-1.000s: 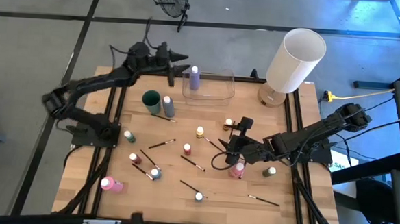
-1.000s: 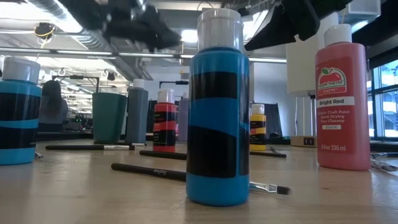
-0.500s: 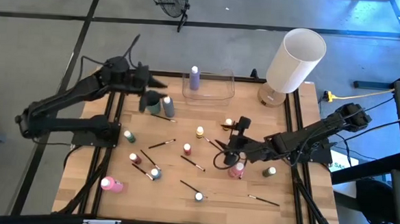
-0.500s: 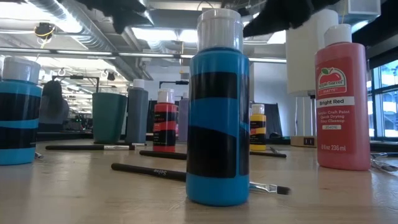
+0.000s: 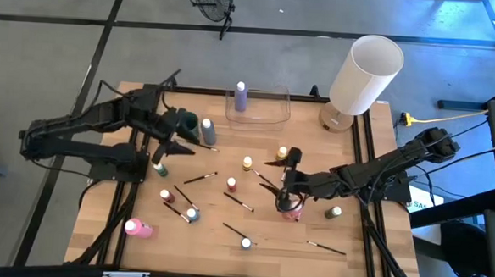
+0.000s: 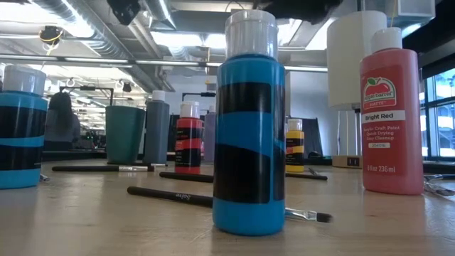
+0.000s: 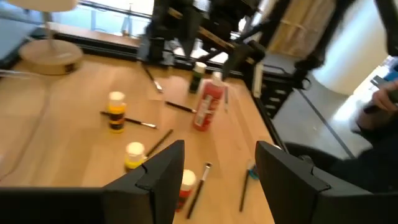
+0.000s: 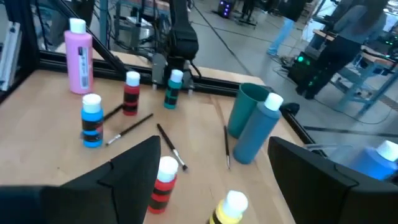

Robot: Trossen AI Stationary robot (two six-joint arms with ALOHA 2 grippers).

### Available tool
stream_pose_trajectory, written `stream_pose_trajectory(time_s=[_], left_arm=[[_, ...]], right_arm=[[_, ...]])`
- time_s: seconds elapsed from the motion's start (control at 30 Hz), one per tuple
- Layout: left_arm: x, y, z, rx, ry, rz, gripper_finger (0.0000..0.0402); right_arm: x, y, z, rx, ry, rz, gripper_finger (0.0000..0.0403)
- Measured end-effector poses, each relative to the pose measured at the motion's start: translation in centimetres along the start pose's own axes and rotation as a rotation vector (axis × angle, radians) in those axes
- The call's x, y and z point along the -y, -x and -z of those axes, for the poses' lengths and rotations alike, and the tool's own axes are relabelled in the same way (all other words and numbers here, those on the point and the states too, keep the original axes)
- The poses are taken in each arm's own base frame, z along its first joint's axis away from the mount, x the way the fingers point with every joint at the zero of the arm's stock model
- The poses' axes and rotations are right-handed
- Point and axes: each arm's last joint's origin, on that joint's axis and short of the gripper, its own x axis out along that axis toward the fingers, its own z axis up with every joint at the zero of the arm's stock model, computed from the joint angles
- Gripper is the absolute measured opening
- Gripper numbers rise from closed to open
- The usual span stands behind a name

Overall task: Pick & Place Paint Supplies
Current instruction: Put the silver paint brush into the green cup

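Grippers above a table of scattered paint supplies.
Right gripper (image 5: 286, 188), fingers apart and empty, hangs over the red bottle (image 5: 293, 210); left gripper (image 5: 173, 140), fingers apart and empty, hovers near the green cup (image 5: 187, 123); lilac bottle (image 5: 240, 97) stands in the far container (image 5: 270, 112).

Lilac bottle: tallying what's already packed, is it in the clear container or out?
In: the lilac bottle stands upright inside the clear container's walls, high view.

Grey concrete floor (image 5: 49, 35) crossed by dark seams, wooden table (image 5: 217, 239) in a black frame (image 5: 136, 158), ceiling ducts (image 6: 85, 28) with strip lights (image 6: 178, 39), windows (image 6: 441, 114) at one side, people (image 8: 348, 37) standing beyond the table
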Motion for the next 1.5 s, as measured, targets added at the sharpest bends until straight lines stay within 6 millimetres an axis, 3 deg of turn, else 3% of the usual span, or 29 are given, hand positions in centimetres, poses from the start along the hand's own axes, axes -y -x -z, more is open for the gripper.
stream_pose_trajectory(time_s=[0.17, 0.53, 0.87, 1.07, 1.5], left_arm=[[0.7, -0.9, 0.2, -0.029, -0.002, 0.020, 0.0191], [1.3, -4.4, 1.0, -0.152, 0.064, -0.065, 0.0187], [4.5, -6.8, 0.6, -0.305, 0.089, 0.013, 0.0169], [6.2, -8.6, 2.1, -0.477, 0.115, 0.011, 0.0164], [4.3, -13.4, 5.1, -0.626, -0.030, -0.343, 0.0164]], right_arm=[[0.5, 0.6, -0.6, 0.021, -0.046, -0.003, 0.0300], [-0.6, 1.2, -0.1, -0.019, 0.002, -0.115, 0.0300], [-0.7, 1.3, 1.1, -0.132, 0.004, -0.143, 0.0300], [-0.7, 1.4, 1.2, -0.154, -0.035, -0.173, 0.0300], [-1.1, 1.5, 1.6, -0.201, -0.079, -0.291, 0.0300]])
